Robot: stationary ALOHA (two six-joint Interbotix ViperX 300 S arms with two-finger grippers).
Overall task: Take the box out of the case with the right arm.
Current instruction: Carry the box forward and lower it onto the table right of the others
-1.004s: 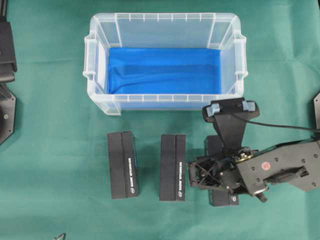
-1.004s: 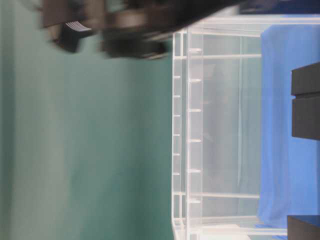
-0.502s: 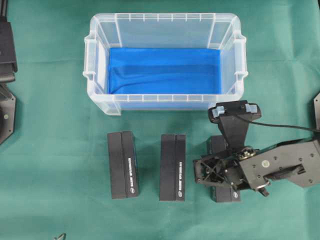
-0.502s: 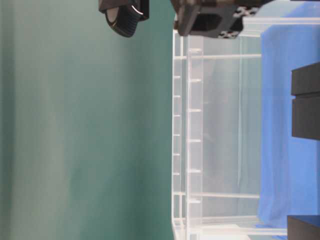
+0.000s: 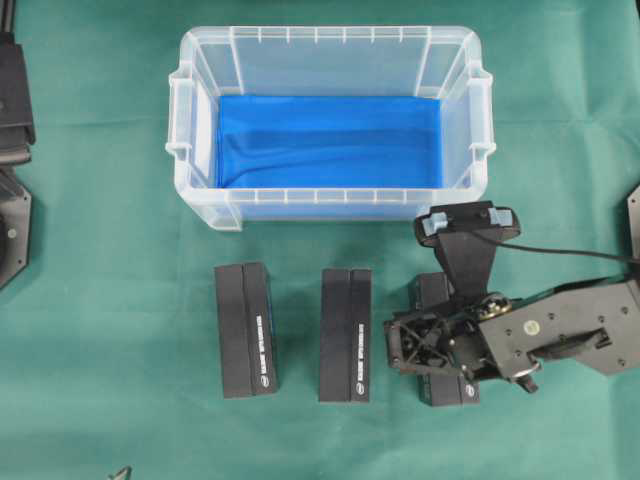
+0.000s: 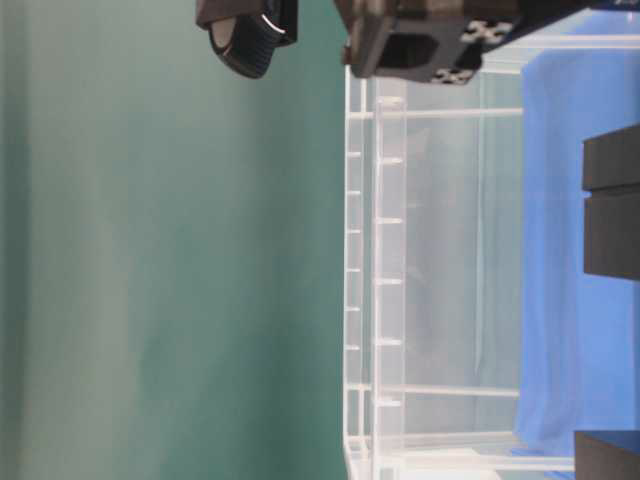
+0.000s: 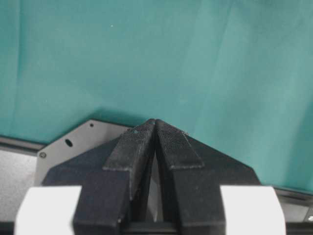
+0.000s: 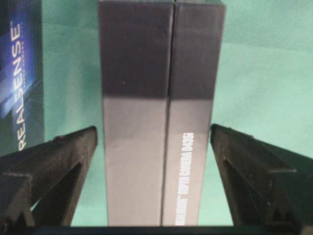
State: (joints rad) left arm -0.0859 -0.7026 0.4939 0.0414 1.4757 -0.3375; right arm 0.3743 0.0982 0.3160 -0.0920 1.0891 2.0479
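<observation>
A: Counting boxes: 3, all on the green cloth (image 5: 100,300) in 1 row in front of the case (image 5: 330,45), none inside it. The left box (image 5: 246,330) and middle box (image 5: 345,335) lie bare; the right box (image 5: 433,290) is partly under the right gripper (image 5: 398,345).

B: And the grip?

A: Right jaws are spread wide. In the right wrist view the right box stands between the 2 fingers (image 8: 54,161) with green cloth showing on each side, so neither finger touches it. The left gripper (image 7: 155,128) has its 2 tips pressed together on nothing, over its own base plate and bare cloth.

B: Room to move?

A: 1 case, holding only its blue lining (image 5: 330,140). Cloth strips separate the 3 boxes, and another separates the row from the case's front rim. The right arm (image 5: 570,335) reaches in from the right edge; its camera (image 5: 468,220) sits just beside the case's near right corner. The left side of the cloth lies open.
</observation>
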